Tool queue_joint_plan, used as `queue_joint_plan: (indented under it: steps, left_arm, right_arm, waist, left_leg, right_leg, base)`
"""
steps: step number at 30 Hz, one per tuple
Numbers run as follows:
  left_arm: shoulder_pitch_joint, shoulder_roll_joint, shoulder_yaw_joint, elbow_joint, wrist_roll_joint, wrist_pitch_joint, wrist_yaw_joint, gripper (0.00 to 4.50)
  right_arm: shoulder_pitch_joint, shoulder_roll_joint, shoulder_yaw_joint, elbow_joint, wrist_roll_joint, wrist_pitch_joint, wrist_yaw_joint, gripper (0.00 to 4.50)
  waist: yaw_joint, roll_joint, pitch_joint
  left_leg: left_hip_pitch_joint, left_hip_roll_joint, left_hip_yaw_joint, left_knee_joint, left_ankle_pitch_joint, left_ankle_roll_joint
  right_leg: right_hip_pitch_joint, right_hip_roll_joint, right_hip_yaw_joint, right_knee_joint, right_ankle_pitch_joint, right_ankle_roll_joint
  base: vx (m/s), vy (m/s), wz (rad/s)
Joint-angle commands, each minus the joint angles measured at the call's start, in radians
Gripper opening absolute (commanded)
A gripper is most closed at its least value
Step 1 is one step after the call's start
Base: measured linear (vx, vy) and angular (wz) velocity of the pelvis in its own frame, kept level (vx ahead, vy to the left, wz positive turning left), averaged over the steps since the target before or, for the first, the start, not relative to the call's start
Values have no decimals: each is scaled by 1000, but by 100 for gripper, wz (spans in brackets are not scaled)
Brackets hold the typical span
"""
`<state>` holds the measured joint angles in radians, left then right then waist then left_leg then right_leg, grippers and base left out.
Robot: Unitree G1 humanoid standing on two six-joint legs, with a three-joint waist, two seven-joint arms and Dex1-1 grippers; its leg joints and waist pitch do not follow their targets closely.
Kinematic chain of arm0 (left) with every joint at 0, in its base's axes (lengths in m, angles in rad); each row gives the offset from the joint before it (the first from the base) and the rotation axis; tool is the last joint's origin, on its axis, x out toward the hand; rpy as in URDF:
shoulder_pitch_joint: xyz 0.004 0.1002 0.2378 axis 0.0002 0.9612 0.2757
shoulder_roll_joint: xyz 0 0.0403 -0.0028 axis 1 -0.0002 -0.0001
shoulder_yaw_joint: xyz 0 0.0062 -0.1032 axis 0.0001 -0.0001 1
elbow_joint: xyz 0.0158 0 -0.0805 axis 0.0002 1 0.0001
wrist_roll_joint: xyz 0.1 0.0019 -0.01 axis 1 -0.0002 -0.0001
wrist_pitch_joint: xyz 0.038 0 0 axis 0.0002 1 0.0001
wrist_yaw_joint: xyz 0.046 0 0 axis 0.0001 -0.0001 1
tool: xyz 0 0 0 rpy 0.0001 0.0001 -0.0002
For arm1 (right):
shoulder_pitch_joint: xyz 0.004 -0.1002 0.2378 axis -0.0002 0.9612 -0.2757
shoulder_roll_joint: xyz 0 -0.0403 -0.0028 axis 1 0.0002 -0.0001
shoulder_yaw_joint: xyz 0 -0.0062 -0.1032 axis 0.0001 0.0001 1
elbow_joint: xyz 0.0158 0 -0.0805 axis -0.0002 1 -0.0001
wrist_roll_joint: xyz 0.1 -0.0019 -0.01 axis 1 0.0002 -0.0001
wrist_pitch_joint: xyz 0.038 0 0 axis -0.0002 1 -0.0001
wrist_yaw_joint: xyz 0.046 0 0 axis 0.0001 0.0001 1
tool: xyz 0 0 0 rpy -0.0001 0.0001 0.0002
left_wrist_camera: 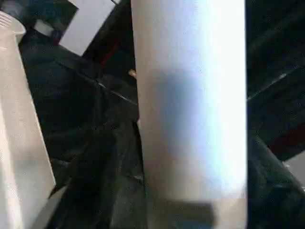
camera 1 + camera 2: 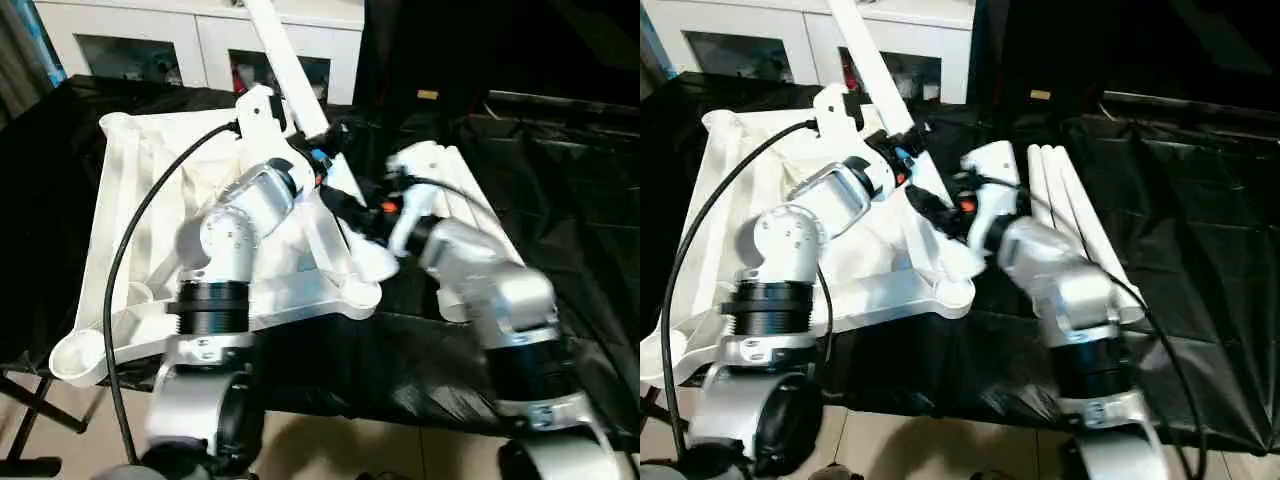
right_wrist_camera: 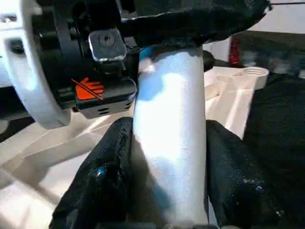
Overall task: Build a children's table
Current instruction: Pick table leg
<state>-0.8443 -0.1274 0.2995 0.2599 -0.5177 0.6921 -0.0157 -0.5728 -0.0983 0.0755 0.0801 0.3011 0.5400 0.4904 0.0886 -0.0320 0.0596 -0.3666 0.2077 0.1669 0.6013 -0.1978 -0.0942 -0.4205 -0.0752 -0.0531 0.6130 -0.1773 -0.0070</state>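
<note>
The white tabletop (image 2: 120, 220) lies underside up on a black-covered table, its round corner sockets showing. One white leg (image 2: 285, 60) stands tilted, its top leaning toward the back, and runs down toward the near right corner socket (image 2: 362, 292). My arms hide parts of it above its lower end. My right gripper (image 2: 372, 215) is shut on the lower part of this leg; in the right wrist view its black fingers (image 3: 107, 167) press the tube (image 3: 169, 109) from both sides. My left gripper (image 2: 322, 152) is at the leg just above it, the tube (image 1: 190, 105) close before its camera.
Three more white legs (image 2: 1070, 200) lie side by side on the black cloth to the right of the tabletop. A white glass-doored cabinet (image 2: 200, 40) stands behind the table. The table's front edge and bare floor (image 2: 330, 450) lie just below my forearms.
</note>
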Motion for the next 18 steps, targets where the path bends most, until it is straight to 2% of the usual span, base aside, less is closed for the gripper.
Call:
queue_joint_plan:
  steps: [1,4,7,9,11,12,14,15,16,17,18]
  left_arm:
    - [-17,-20,17,21,0,-9,35,287]
    - [-12,-34,23,16,-23,-10,27,281]
    - [-11,-38,24,14,-33,-16,21,245]
    - [-10,-39,25,9,-49,-23,8,237]
    - [-10,-32,16,5,-54,-27,-16,210]
    - [-10,-27,10,5,-52,-29,-25,200]
    - [-8,0,-23,-3,-54,-26,-92,200]
    - [-5,28,-56,-12,-62,-23,-177,193]
    - [-5,28,-56,-12,-62,-23,-177,193]
    - [-5,40,-64,-14,-67,-26,-212,184]
    - [-4,52,-71,-12,-72,-28,-248,184]
  right_arm:
    - [-8,11,14,-38,-4,-39,-6,181]
    - [-10,24,24,-39,-19,-51,-19,181]
    - [-16,28,28,-33,-28,-60,-22,181]
    - [-20,30,29,-31,-35,-69,-26,181]
    - [-21,31,27,-28,-29,-68,-22,181]
    - [-22,31,23,-25,-21,-65,-16,237]
    - [-24,22,10,-18,-5,-53,6,251]
    - [-25,-1,-9,-15,40,-12,60,257]
    - [-25,-1,-9,-15,40,-12,60,257]
    - [-20,-20,-16,-19,64,0,102,284]
    - [-14,-38,-26,-24,97,21,146,284]
  waist:
    - [-1,4,-80]
    - [-1,8,-78]
    - [-2,7,-77]
    - [-1,8,-78]
    - [-1,9,-79]
    - [-2,8,-78]
    - [-1,9,-80]
    - [-1,9,-79]
    - [-1,8,-79]
    - [-1,8,-79]
    - [0,8,-80]
  left_leg:
    - [3,3,6,-58,-7,51]
    - [5,4,6,-60,-32,42]
    - [5,5,5,-62,-53,32]
    - [6,5,5,-61,-46,28]
    - [5,4,5,-60,-34,31]
    - [5,4,5,-60,-31,34]
    - [6,4,5,-59,-29,37]
    - [6,3,6,-60,-33,39]
    - [7,3,7,-60,-35,49]
    - [7,4,6,-60,-31,51]
    - [7,5,6,-58,-27,54]
  right_leg:
    - [77,-42,36,-47,53,-232]
    - [76,-42,36,-49,26,-228]
    - [76,-42,36,-52,1,-217]
    - [77,-43,36,-50,10,-216]
    - [77,-42,36,-48,30,-217]
    - [77,-41,36,-48,38,-218]
    - [78,-41,36,-46,49,-223]
    - [78,-41,36,-47,48,-223]
    - [78,-41,37,-46,49,-226]
    - [79,-40,36,-45,61,-230]
    - [79,-42,36,-44,71,-238]
  base:
    - [0,0,0]
    - [0,0,0]
    - [0,0,0]
    - [0,0,0]
    - [0,0,0]
    - [0,0,0]
    - [0,0,0]
    - [0,0,0]
    - [0,0,0]
    - [0,0,0]
    - [0,0,0]
